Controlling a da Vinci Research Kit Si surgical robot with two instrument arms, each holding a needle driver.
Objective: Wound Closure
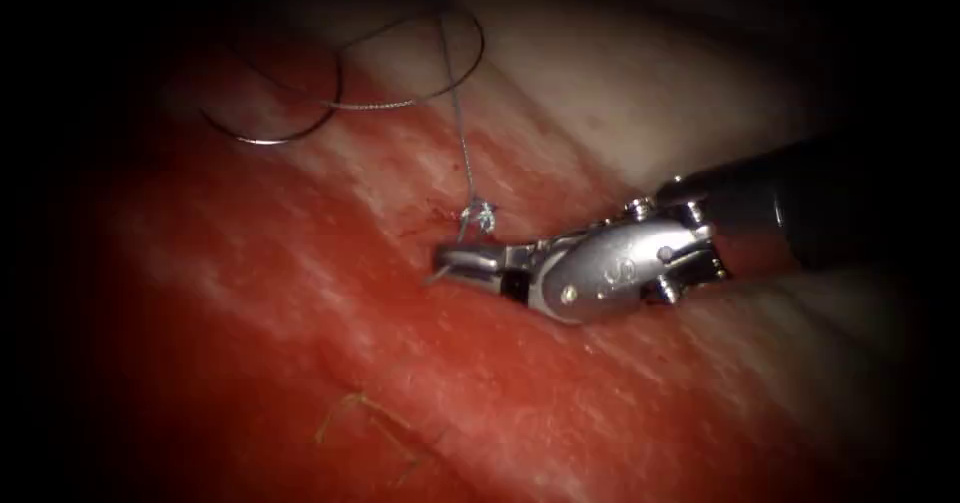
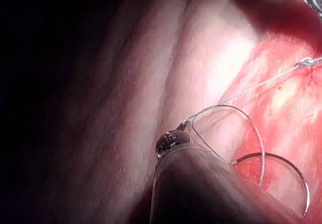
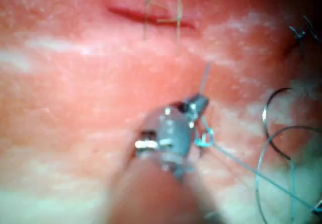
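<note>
Gripping thread tail (image 1: 437, 275) beside knot (image 1: 481, 214), right pincer (image 1: 455, 259) closed; needle (image 1: 290, 123) loose beyond.

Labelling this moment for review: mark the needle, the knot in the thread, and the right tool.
needle (image 1: 300, 128): endoscope view, on its curved body, lying free on the tissue.
knot (image 1: 481, 215): endoscope view, on the small tangle where the thread meets the tissue.
right tool (image 1: 452, 260): endoscope view, at its jaw tips.
</note>
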